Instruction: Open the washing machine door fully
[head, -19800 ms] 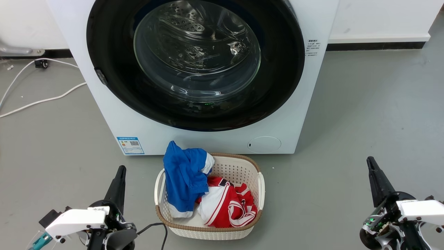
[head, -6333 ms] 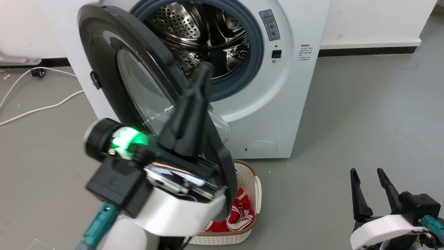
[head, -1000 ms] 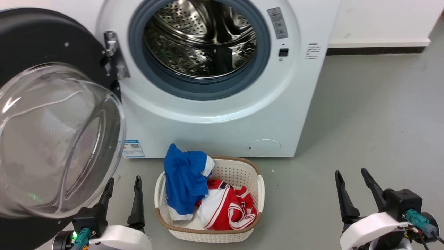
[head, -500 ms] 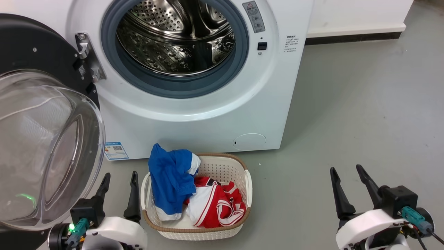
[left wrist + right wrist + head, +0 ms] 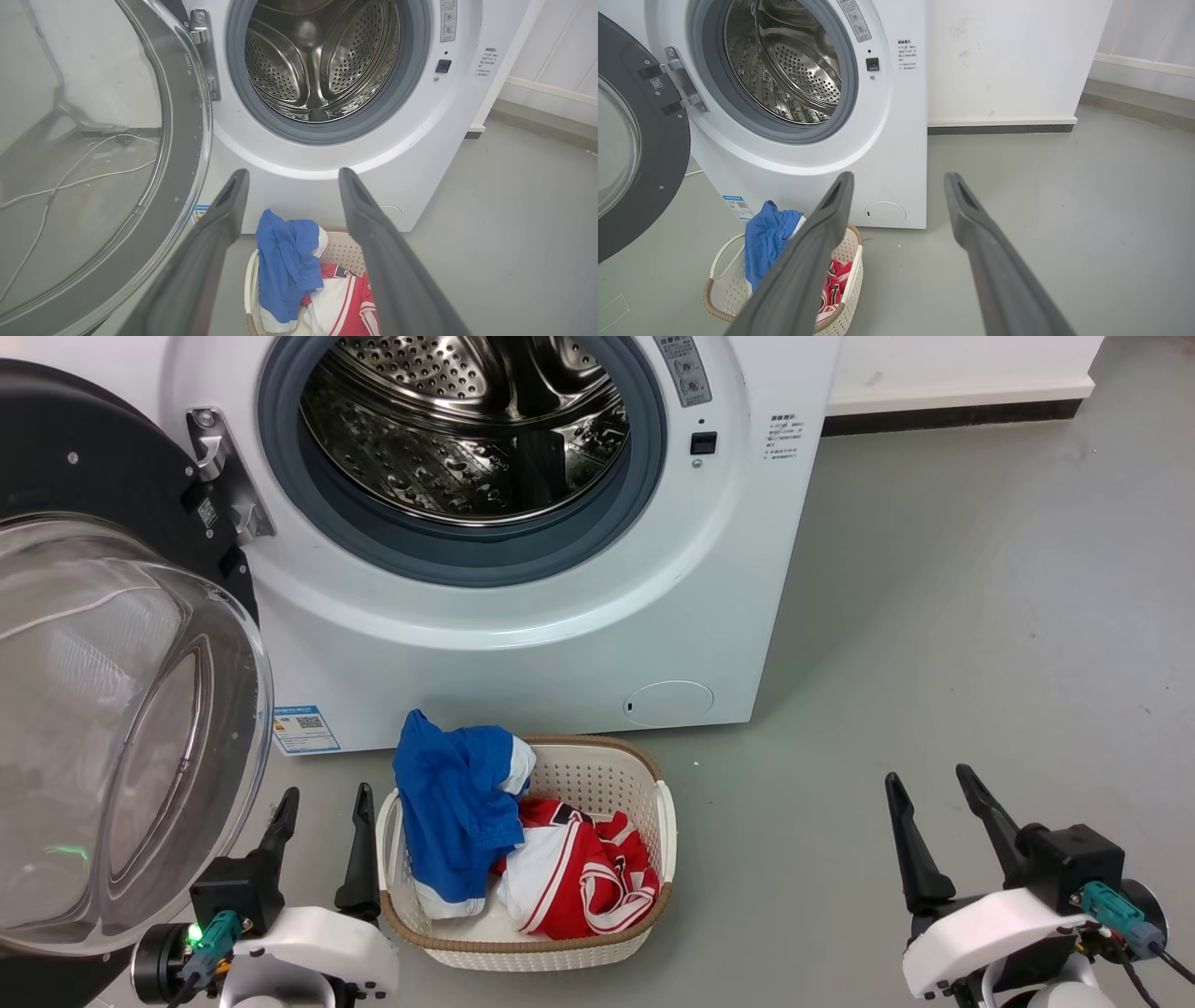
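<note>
At the far left, the washing machine door (image 5: 112, 709) stands wide on its hinge (image 5: 219, 476), with its inner face and bulging glass bowl turned toward the robot and well clear of the opening. Just beside the door's lower edge, the left gripper (image 5: 325, 793) hovers low over the floor, its fingers apart, empty and touching nothing. The washing machine (image 5: 523, 644) comes next, its steel drum (image 5: 467, 439) and grey gasket fully exposed. A laundry basket (image 5: 665, 821) of blue and red clothes sits on the floor just in front of it. At the far right the right gripper (image 5: 926, 775) hangs with its fingers spread, also empty, well apart from the machine. The opening step looks finished or nearly so. If the hinge has travel left, the next move calls for the left gripper to nudge the door's dark rim outward, keeping off the glass.
</note>
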You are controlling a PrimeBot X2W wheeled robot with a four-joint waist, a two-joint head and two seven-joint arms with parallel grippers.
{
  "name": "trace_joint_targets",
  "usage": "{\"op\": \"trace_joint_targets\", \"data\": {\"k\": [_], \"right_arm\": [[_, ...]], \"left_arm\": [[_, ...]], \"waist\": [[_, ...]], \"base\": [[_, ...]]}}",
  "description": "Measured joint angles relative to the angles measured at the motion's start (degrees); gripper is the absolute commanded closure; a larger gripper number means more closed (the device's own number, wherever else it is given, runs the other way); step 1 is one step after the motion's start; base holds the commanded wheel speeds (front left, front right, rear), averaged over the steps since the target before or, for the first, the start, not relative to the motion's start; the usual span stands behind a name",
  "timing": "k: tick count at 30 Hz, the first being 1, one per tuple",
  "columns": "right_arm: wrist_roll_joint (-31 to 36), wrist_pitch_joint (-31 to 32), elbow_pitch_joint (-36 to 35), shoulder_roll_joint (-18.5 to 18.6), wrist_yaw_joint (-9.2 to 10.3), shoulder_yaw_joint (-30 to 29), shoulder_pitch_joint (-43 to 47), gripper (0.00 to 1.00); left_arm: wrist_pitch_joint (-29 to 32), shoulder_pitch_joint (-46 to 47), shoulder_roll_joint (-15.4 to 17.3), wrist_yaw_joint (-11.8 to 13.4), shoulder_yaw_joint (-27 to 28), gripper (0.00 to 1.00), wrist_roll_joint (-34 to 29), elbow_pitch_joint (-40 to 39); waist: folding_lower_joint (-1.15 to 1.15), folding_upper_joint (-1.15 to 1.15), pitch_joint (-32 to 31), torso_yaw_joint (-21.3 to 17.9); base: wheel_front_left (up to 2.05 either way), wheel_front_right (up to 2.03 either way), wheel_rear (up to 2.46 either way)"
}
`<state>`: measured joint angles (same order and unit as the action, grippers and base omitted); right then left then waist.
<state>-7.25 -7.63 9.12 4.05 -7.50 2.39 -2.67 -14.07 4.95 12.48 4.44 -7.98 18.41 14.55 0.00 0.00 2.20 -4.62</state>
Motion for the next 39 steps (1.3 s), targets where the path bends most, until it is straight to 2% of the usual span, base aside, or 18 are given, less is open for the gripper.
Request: {"op": "trace_joint_targets", "data": {"k": [13, 14, 19, 35, 39], "right_arm": [[0.16, 0.01, -0.36, -0.07, 0.00, -0.44, 0.02, 0.00], [0.16, 0.02, -0.38, -0.08, 0.00, -0.47, 0.03, 1.00], [-0.99, 0.37, 1.54, -0.27, 0.00, -0.42, 1.59, 1.00], [-19.49, 3.43, 2.20, -0.44, 0.01, -2.20, 1.23, 1.00], [-22.41, 3.93, 2.29, -0.46, 0.01, -2.52, 1.14, 1.00]], "left_arm": [[-0.23, 0.08, 0.32, 0.00, -0.20, 0.00, 0.44, 0.36], [-0.24, 0.08, 0.33, 0.00, -0.23, 1.00, 0.45, 0.36], [0.37, -1.17, -0.78, -0.11, -0.53, 1.00, 1.46, 2.14], [4.87, -1.14, -2.52, -2.58, 2.85, 1.00, 17.35, 1.80], [5.44, -1.12, -2.81, -2.98, 3.25, 1.00, 19.86, 1.68]], "waist": [[0.00, 0.00, -0.12, -0.09], [0.00, 0.00, -0.16, -0.09], [0.00, 0.00, -0.22, -0.04], [0.00, 0.00, -0.46, 0.61], [0.00, 0.00, -0.51, 0.72]], "base": [[0.00, 0.00, 0.00], [0.00, 0.00, 0.00], [0.00, 0.00, 0.00], [0.00, 0.00, 0.00], [0.00, 0.00, 0.00]]}}
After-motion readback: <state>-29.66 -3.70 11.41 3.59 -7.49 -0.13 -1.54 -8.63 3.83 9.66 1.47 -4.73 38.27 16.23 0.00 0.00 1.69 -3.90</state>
